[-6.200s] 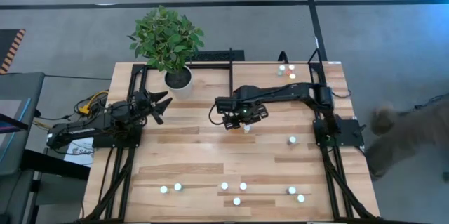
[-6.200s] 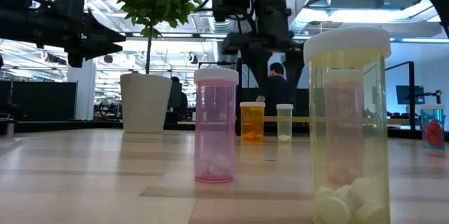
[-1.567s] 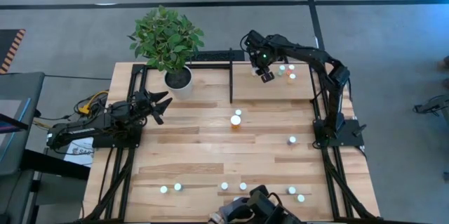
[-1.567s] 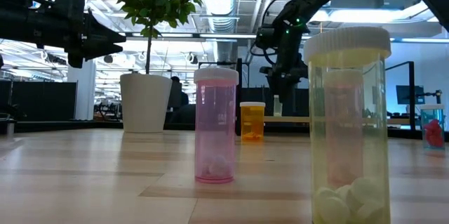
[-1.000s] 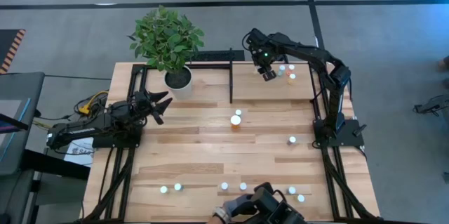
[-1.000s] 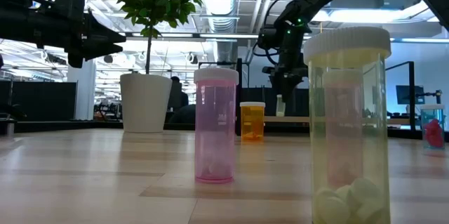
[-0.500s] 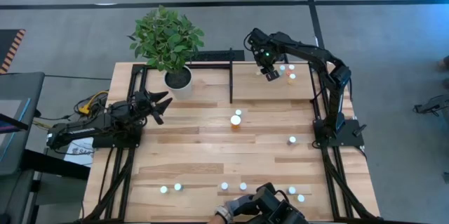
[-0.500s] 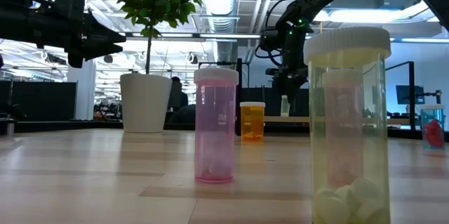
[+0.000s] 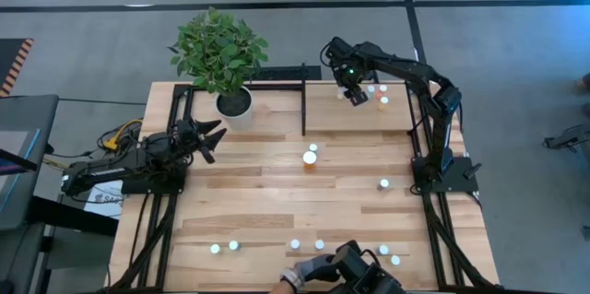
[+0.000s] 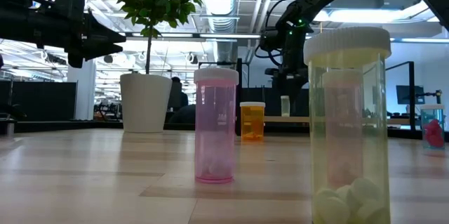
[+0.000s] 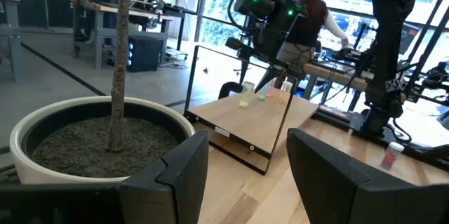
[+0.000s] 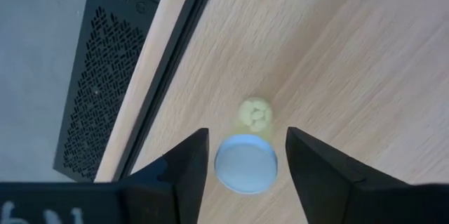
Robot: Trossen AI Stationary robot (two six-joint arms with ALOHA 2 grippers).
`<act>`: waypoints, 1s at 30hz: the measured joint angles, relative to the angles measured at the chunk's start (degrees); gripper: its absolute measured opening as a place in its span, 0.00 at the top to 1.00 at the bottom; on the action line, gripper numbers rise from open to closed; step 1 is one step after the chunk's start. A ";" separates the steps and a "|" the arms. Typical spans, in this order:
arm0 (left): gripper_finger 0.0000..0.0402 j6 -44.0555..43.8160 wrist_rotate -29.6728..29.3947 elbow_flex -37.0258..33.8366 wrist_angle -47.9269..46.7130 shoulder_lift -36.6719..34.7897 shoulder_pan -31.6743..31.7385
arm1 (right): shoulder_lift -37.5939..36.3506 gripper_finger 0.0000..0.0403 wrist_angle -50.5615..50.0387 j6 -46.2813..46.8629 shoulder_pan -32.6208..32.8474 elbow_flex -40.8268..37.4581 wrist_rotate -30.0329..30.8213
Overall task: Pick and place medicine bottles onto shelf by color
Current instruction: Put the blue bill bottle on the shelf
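Observation:
A greenish medicine bottle (image 12: 245,163) with a white cap stands upright on the shelf (image 9: 334,115), near its far edge. My right gripper (image 12: 245,143) hangs over it, pointing down and open, one finger on each side of the cap with a gap showing. From the high view the gripper (image 9: 356,97) hides this bottle; the low view shows the bottle (image 10: 285,105) below the fingers. Three more bottles (image 9: 377,95) stand on the shelf beside it. My left gripper (image 11: 242,161) waits open at the table's left, pointing level.
An orange bottle (image 9: 310,158) and another stand mid-table, one bottle (image 9: 383,183) to the right, and several (image 9: 295,244) along the near edge. A person's hand (image 9: 309,274) reaches in at the near edge. A potted plant (image 9: 232,100) stands at the far left.
My right gripper has opened over the shelf and let go of the greenish bottle, which now stands free on the board below its fingers. A person's hand has reached in at the near edge.

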 joint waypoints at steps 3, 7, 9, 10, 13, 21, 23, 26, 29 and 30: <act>0.55 -0.01 0.01 0.00 0.01 0.00 0.01 | -0.01 0.44 -0.45 -1.45 0.00 0.23 -0.15; 0.55 0.01 0.02 0.00 -0.01 0.00 0.01 | -0.05 0.41 -2.60 -3.77 0.00 2.95 -0.43; 0.55 -0.01 0.01 0.00 0.01 0.00 -0.01 | -0.05 0.40 -4.34 -5.95 0.00 4.70 -0.46; 0.55 0.01 0.01 0.00 0.01 0.00 0.00 | -0.05 0.40 -5.30 -7.20 0.00 5.74 -0.47; 0.55 -0.01 0.02 0.00 -0.01 0.00 0.01 | -0.05 0.40 -8.98 -10.72 0.00 9.25 -0.62; 0.55 -0.01 0.02 0.00 0.01 0.00 0.01 | -0.05 0.40 -20.27 -24.23 0.33 18.54 -0.70; 0.55 -0.01 0.02 0.00 0.01 0.00 0.01 | -0.05 0.40 -21.61 -28.44 0.75 19.80 -0.70; 0.55 0.00 0.02 0.00 0.00 0.00 0.01 | -0.07 0.40 -23.50 -34.10 1.73 20.67 -0.73; 0.55 0.00 0.02 0.00 0.00 0.00 0.00 | -0.06 0.40 -25.12 -37.36 2.92 20.68 -0.83; 0.55 -0.01 0.02 0.00 0.00 0.01 0.01 | -0.11 0.40 -25.68 -37.73 3.36 20.68 -0.83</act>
